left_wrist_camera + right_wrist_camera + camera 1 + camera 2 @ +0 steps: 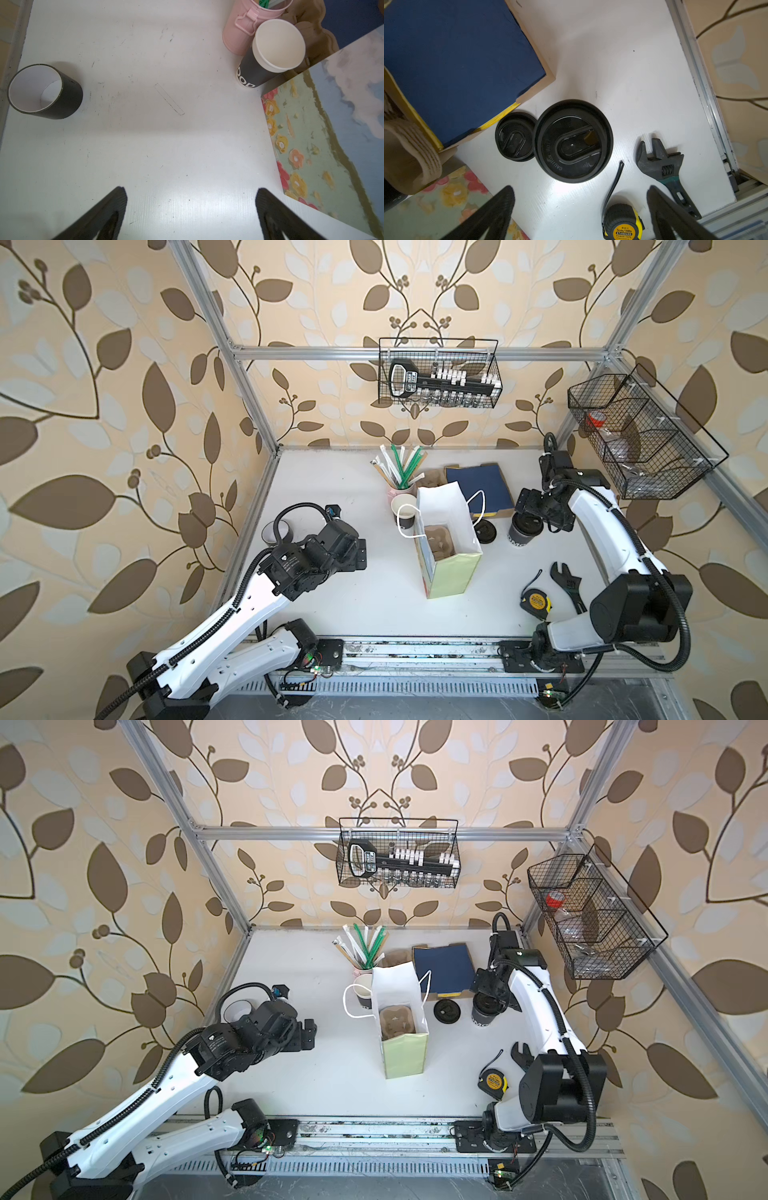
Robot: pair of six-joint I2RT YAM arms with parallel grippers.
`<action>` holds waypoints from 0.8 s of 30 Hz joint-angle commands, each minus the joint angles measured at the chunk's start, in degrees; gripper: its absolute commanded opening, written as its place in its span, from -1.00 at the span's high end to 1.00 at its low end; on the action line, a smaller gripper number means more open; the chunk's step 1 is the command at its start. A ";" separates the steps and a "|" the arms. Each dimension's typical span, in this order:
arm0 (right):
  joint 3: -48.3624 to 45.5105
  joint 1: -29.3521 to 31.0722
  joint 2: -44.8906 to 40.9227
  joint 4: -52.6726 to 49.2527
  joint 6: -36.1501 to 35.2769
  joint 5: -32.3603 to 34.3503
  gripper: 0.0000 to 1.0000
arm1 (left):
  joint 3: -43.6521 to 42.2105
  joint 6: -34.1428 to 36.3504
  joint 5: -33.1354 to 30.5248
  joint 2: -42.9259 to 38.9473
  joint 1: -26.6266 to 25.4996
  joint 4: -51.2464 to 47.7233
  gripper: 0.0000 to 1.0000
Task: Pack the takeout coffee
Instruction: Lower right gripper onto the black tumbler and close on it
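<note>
Two coffees: the lidded black paper cup [573, 141] stands free right of the white paper bag [436, 506], under the right gripper [580, 188], spread wide. The open black paper cup [276, 45] crowds between bag and pink straw cup [239, 31]. One spare black plastic lid [515, 136]. The left gripper [191, 189], wide, hangs over bare surface [145, 135].

Both top views look steeply down from high above the front edge onto the whole table [332, 497], nearly alike. Left wrist view: close, downward, taking in the open cup [278, 45]. Right wrist view: close above the lidded cup [573, 141]. All 4 share the paper bag [332, 124].
</note>
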 commanded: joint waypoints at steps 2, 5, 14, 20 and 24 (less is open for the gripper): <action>-0.49 -0.94 2.40 -2.49 -0.61 -1.74 -0.80 | -0.12 1.70 0.51 0.12 0.80 0.44 -0.98; 0.29 -0.82 4.02 -2.60 -1.25 -2.86 -0.79 | -0.01 1.80 0.64 0.37 1.24 0.38 -0.98; 2.09 -1.08 7.26 -2.69 -2.15 -4.38 -0.79 | 0.04 2.09 0.82 0.71 2.12 0.29 -0.98; 3.12 -1.44 9.61 -2.96 -2.55 -5.24 -0.76 | 0.17 2.05 0.64 1.54 2.16 -0.08 -0.98; 3.87 -1.69 11.00 -3.27 -2.68 -4.75 -0.72 | 0.16 2.12 0.55 1.79 2.21 -0.11 -0.98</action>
